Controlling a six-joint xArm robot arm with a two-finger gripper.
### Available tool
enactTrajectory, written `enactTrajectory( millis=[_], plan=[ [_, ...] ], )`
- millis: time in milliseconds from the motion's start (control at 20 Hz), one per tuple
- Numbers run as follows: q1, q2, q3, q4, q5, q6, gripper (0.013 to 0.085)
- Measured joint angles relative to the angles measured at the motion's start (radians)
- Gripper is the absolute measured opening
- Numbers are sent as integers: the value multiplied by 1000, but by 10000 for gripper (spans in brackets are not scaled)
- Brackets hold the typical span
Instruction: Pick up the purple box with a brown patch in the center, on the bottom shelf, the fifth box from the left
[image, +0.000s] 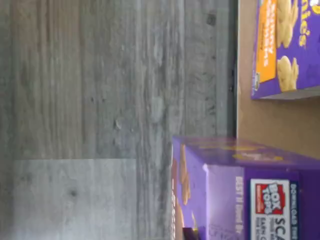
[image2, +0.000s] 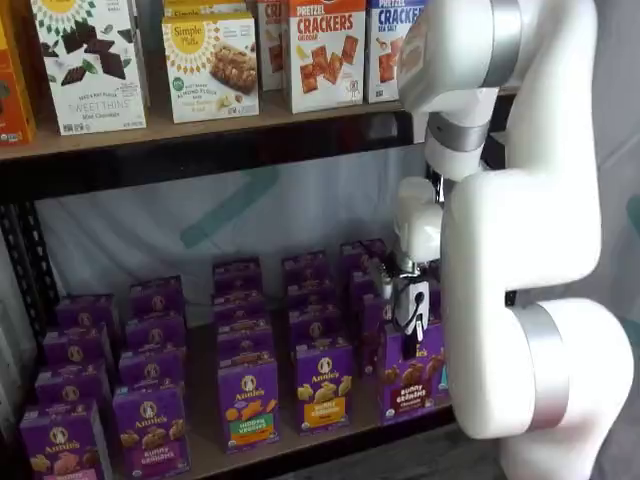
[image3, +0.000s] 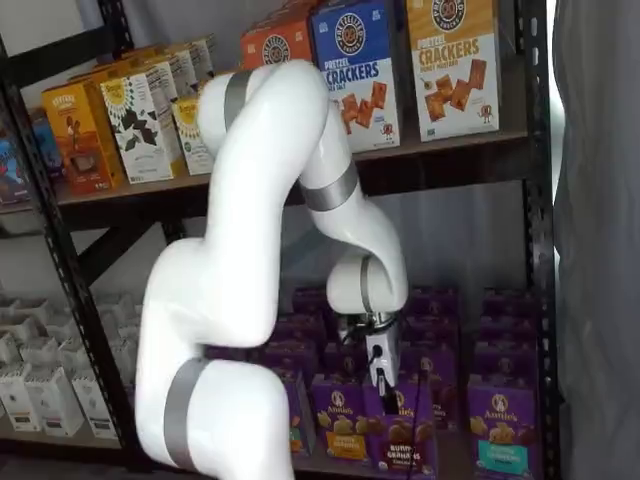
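My pincer (image2: 412, 322) is clenched on the top of the purple box (image2: 412, 372), the one with the brown band reading "bunny grahams", at the front edge of the bottom shelf (image2: 205, 452). In the wrist view that box (image: 240, 192) looks tipped out past the shelf rim, over the grey plank floor (image: 90, 100). I judge the grasp made and the step in hand to be the lift; next I need a straight pull outward, clear of the yellow-orange banded carton (image2: 323, 385) at the box's nine o'clock. Farther back, more purple cartons stand in rows, and cracker boxes (image2: 325, 50) sit on the shelf above.
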Motion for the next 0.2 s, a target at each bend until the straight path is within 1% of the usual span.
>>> enactTrajectory(
  millis=[200],
  plan=[
    [-1, -78, 71, -16, 11, 15, 290]
  ],
)
